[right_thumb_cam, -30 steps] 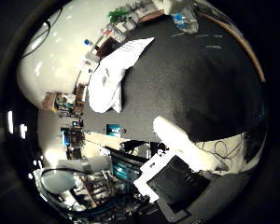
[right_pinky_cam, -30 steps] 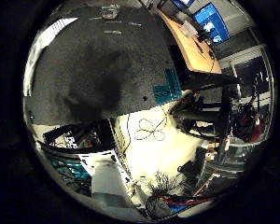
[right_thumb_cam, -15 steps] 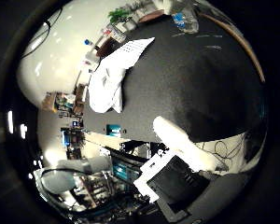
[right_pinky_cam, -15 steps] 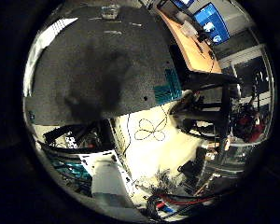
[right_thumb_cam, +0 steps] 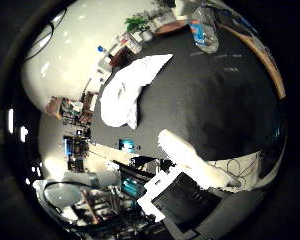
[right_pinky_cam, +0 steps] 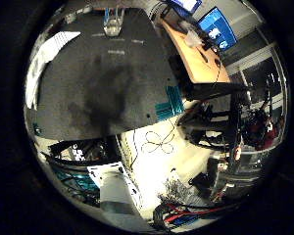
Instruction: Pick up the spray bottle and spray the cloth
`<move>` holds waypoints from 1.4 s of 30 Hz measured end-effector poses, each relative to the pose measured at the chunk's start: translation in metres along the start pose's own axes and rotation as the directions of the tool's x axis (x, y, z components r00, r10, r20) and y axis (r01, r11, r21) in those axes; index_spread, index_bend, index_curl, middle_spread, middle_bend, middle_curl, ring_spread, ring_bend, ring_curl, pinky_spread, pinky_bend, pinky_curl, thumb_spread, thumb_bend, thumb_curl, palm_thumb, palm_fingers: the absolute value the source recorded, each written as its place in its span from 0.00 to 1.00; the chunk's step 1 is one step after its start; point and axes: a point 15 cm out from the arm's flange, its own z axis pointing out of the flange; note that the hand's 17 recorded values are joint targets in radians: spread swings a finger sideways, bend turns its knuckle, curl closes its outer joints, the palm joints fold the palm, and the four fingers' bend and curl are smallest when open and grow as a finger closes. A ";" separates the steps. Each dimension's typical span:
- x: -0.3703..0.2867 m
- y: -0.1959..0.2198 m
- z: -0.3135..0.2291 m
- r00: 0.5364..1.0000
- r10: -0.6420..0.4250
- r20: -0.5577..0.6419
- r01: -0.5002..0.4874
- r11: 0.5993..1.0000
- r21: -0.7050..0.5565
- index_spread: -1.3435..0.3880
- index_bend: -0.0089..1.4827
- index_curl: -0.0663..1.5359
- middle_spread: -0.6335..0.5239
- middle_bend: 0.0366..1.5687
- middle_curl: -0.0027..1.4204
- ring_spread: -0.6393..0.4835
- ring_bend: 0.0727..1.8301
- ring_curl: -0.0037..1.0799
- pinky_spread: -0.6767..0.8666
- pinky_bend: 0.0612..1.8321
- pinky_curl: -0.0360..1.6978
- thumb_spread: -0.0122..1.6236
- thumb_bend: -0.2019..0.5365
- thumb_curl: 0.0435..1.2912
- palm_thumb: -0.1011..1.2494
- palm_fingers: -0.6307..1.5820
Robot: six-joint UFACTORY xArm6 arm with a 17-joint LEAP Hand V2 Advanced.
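The spray bottle (right_thumb_cam: 197, 30), clear with a blue label, stands upright near the far edge of the dark table mat (right_thumb_cam: 215, 95). It also shows in the right little finger side palm view (right_pinky_cam: 113, 20), small and far from the palm. The white cloth (right_thumb_cam: 130, 88) lies crumpled on the mat, away from the bottle. My right hand (right_thumb_cam: 195, 162) is above the near edge of the table. One white finger reaches out straight and touches nothing. The hand is well short of both bottle and cloth.
A wooden desk (right_pinky_cam: 191, 54) with monitors stands beside the table. A teal part (right_pinky_cam: 169, 101) sits at the table's edge. Shelves with clutter (right_thumb_cam: 110, 60) line the wall behind the cloth. Floor with looped cords (right_pinky_cam: 159, 142) lies below the table edge.
Both pictures have shifted: the hand has moved further over the table, so cloth and bottle look a little larger. Bottle and cloth have not moved on the mat.
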 end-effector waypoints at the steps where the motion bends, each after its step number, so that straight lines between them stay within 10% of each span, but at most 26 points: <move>1: -0.001 -0.006 -0.005 1.000 -0.003 0.000 0.003 1.000 0.019 0.54 0.12 0.23 0.52 0.10 0.22 0.79 0.13 0.21 0.84 0.44 0.10 0.60 0.23 0.31 0.49 0.42; 42: 0.182 -0.115 -0.023 0.896 0.308 0.319 -0.415 0.838 0.355 0.64 0.12 0.22 0.68 0.10 0.22 0.86 0.18 0.22 0.86 0.56 0.11 0.60 0.23 0.23 0.26 0.36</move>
